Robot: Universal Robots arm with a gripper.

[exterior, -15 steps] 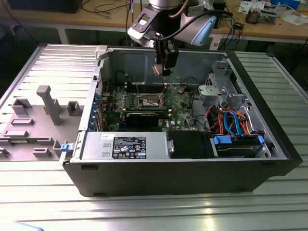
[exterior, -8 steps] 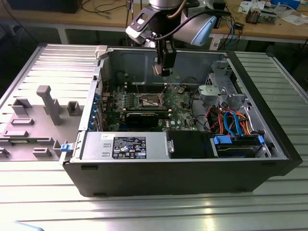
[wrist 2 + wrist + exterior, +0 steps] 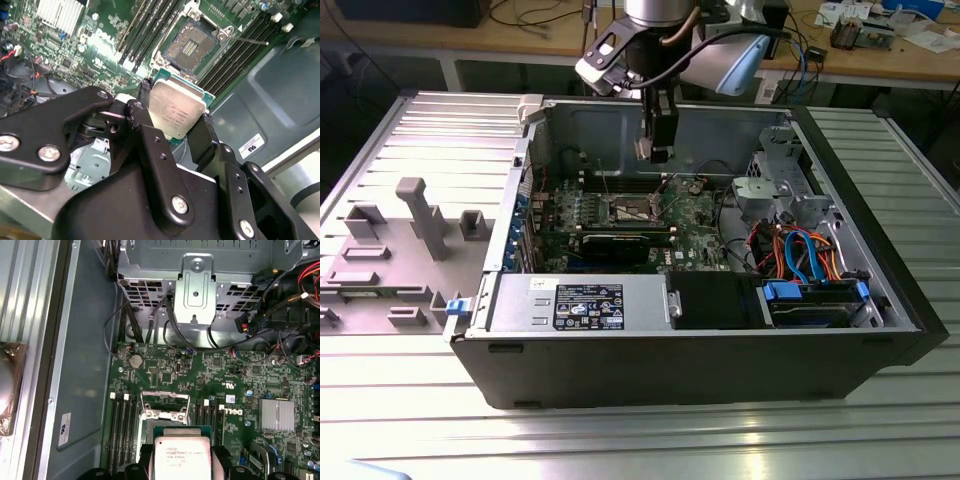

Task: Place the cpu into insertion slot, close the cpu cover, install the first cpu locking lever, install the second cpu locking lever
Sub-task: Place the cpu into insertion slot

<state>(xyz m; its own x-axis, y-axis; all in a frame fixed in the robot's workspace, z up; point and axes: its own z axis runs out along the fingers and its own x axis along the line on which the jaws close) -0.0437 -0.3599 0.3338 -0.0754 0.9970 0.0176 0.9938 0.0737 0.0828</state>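
Step one in hand. Tool [image 3: 175,107] clamped on cpu [image 3: 178,111] edges, above open slot [image 3: 190,46], not touching. Seating likely needs square, level alignment.

A ribbed metal bench [image 3: 740,440] carries an open black computer case [image 3: 680,370] at its middle. A grey plastic tray [image 3: 390,225] with upright holders lies at the case's nine o'clock.

My matt black gripper [image 3: 175,106] pinches the cpu [image 3: 177,114], smooth silver-grey metal; the insertion slot [image 3: 191,46] shows dull gold pins.
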